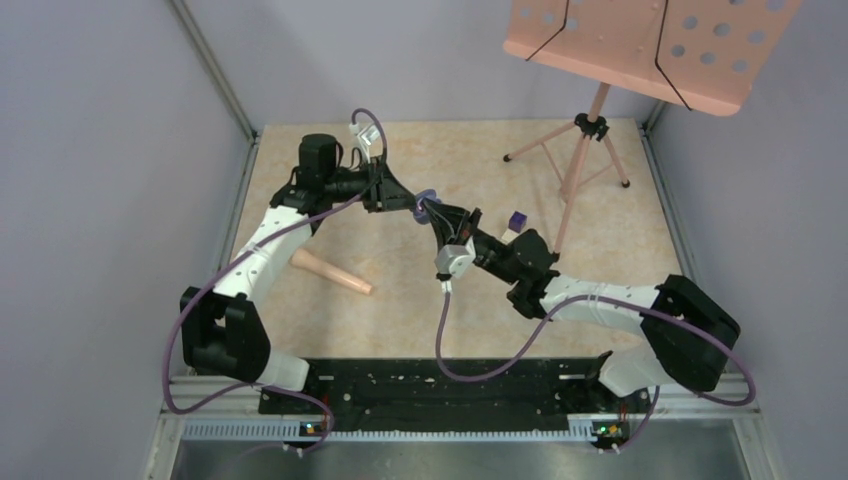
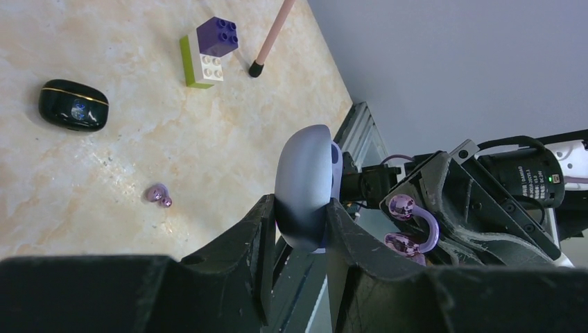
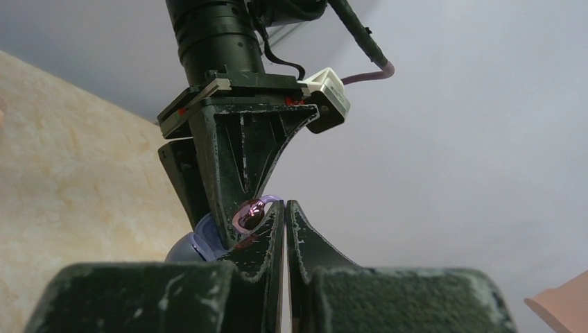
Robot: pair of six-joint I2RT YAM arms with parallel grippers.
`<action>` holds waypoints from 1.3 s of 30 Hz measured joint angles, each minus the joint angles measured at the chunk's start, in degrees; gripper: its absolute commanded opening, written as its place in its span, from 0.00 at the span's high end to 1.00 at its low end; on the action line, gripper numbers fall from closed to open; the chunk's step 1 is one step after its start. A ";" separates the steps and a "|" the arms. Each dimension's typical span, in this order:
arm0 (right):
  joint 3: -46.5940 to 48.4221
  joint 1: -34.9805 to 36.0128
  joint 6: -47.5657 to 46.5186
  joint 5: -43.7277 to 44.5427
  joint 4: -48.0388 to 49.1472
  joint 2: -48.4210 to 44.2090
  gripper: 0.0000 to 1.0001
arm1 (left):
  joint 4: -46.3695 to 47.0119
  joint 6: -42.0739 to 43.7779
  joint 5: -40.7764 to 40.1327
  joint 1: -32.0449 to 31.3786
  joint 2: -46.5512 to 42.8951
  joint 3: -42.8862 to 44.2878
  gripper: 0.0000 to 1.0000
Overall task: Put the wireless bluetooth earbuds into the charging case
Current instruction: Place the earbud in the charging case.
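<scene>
Beige marbled tabletop [image 2: 104, 208], grey walls [image 1: 100, 150]. My left gripper [image 2: 299, 216] was clamped on the rounded pale lavender charging case [image 2: 305, 170], held aloft; right gripper [image 3: 284, 208] pinched one pale purple ring-like earbud [image 3: 251, 210] just beside it, unseated. A second purple earbud [image 2: 158, 195] lay loose on the table. I judged insertion barely begun.

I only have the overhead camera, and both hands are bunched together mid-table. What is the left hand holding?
Observer: The left hand is clamped on a pale lavender charging case.
Operator: And the right hand?
Observer: The right hand pinches a purple ring-like earbud beside that case, not in it.
Operator: Any earbud lying on the table?
Observer: A loose purple earbud lies apart from a black case.
</scene>
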 measured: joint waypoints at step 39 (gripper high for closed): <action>-0.31 1.09 -8.70 1.97 4.24 4.55 1.00 | 6.93 -4.48 4.70 0.92 -0.35 -1.68 1.00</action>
